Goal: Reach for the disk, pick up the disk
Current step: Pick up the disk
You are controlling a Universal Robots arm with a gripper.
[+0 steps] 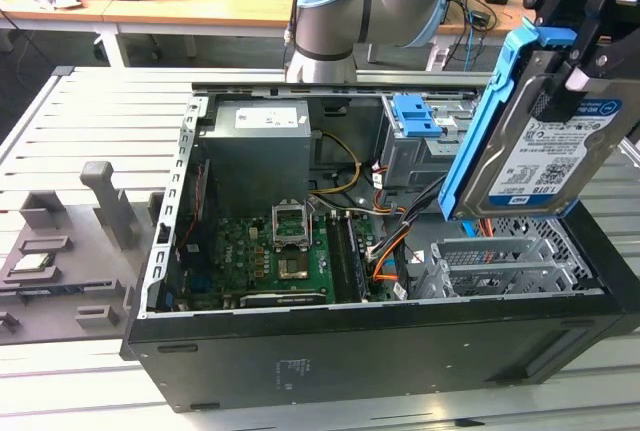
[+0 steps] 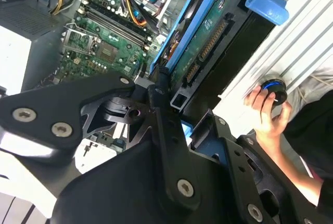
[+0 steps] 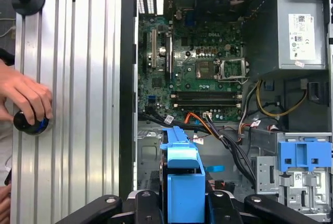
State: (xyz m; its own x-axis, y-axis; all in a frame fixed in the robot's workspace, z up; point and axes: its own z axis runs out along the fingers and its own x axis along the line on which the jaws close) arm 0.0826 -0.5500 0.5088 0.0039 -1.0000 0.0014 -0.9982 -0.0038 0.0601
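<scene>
The disk [image 1: 555, 151], a silver-grey hard drive with a white-and-blue label and a bright blue bracket, hangs tilted in the air above the open computer case [image 1: 400, 336] at the exterior view's right. My gripper [image 1: 567, 56] is shut on its upper part, its black fingers clamping the drive from both sides. In the second wrist view the disk [image 2: 208, 42] shows its green circuit-board side inside the blue frame, held by the gripper [image 2: 179, 107]. In the first wrist view the disk's blue bracket [image 3: 182, 177] sticks out between the gripper's black links [image 3: 182, 206], over the case's drive bay.
Inside the case lie the motherboard [image 1: 270, 251], a grey power supply [image 1: 255, 156], loose cables and a second blue drive caddy [image 1: 415, 116]. A grey fixture tray [image 1: 60, 261] sits at the exterior view's left. A person's hand [image 3: 26, 99] rests on a black knob on the slatted table.
</scene>
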